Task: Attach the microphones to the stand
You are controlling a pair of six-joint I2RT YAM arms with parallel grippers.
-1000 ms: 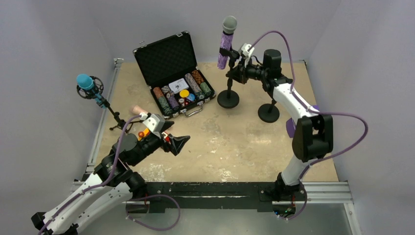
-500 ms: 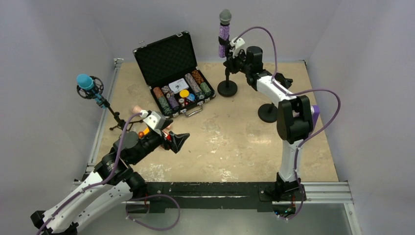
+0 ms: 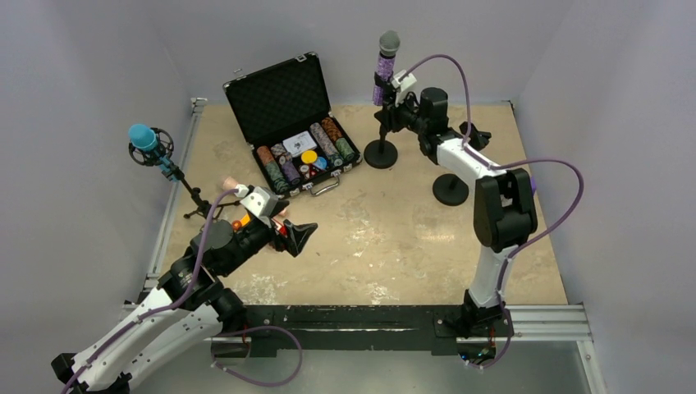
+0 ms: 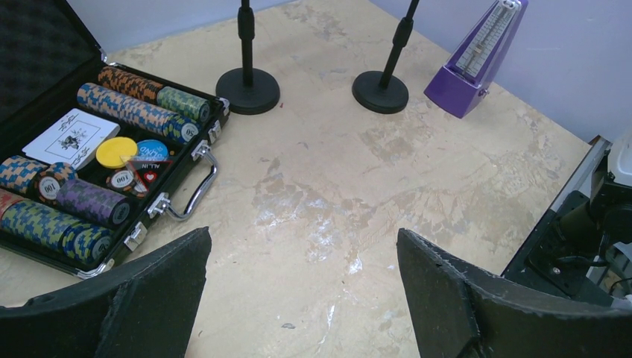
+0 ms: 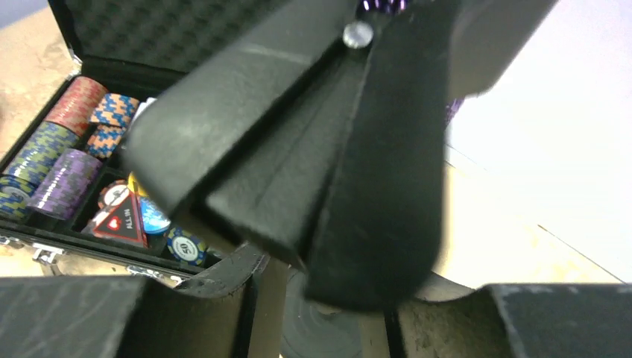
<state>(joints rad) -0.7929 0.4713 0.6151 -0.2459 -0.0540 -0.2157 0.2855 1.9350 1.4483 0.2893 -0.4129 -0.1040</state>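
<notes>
Microphones: three units; we count two mounted and one not yet mounted.
Purple microphone: stands upright, mesh head up, in the clip of the far stand; seated this way, its weight falls over the round base.
Blue microphone: sits tilted in the ring mount of the tripod stand at the far left, well apart from both arms.
Peach-pink microphone: lies on the table at the left, mostly hidden behind the left arm; only one end shows.
Free stand: right of and nearer than the far stand, nothing on it; we judge it the seat for the Peach-pink microphone.
Right gripper: sits at the far stand just below the Purple microphone; the jaws stand partly apart with the clip at or between them, and we cannot tell whether the pads bear on it.
Left gripper: jaws spread wide, nothing between them; it hovers high beside the Peach-pink microphone, placed, we judge, for a pickup.
Poker chip case: open, between the tripod stand and the far stand; a carry to the Free stand should, we judge, clear its lid.
</notes>
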